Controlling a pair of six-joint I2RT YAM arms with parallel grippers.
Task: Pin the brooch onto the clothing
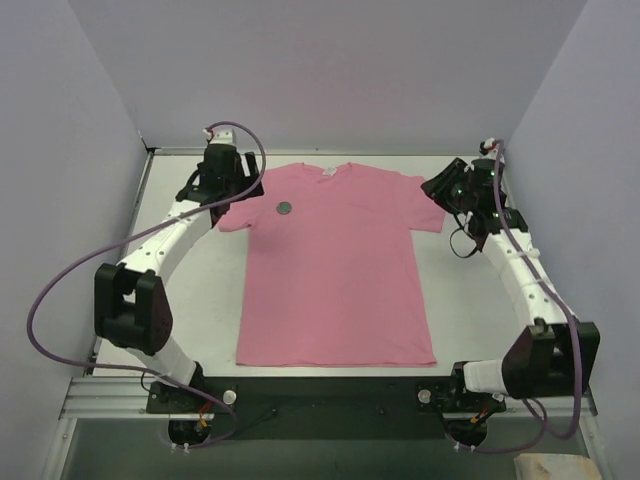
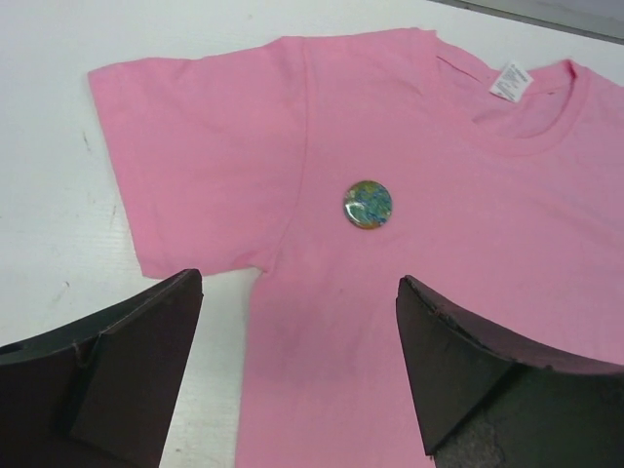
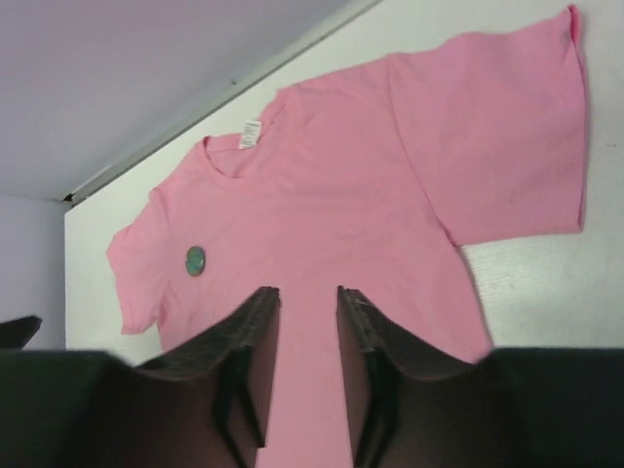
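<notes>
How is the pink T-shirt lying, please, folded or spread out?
Spread flat: the T-shirt shows both sleeves out and its full length unfolded.

Left arm [image 1: 170, 240], right arm [image 1: 515, 265]: white link shells, black joint housings, black bases; lilac cable [image 1: 30, 318] looping loose beside each; left gripper [image 2: 300, 283] fingers [image 2: 136, 361] matt black, wedge-shaped, blunt-tipped, perhaps foam-faced, edges scuffed

Soft matt cloth T-shirt [image 2: 468, 244] w/ glossy, smooth brooch [image 2: 368, 204]
</notes>
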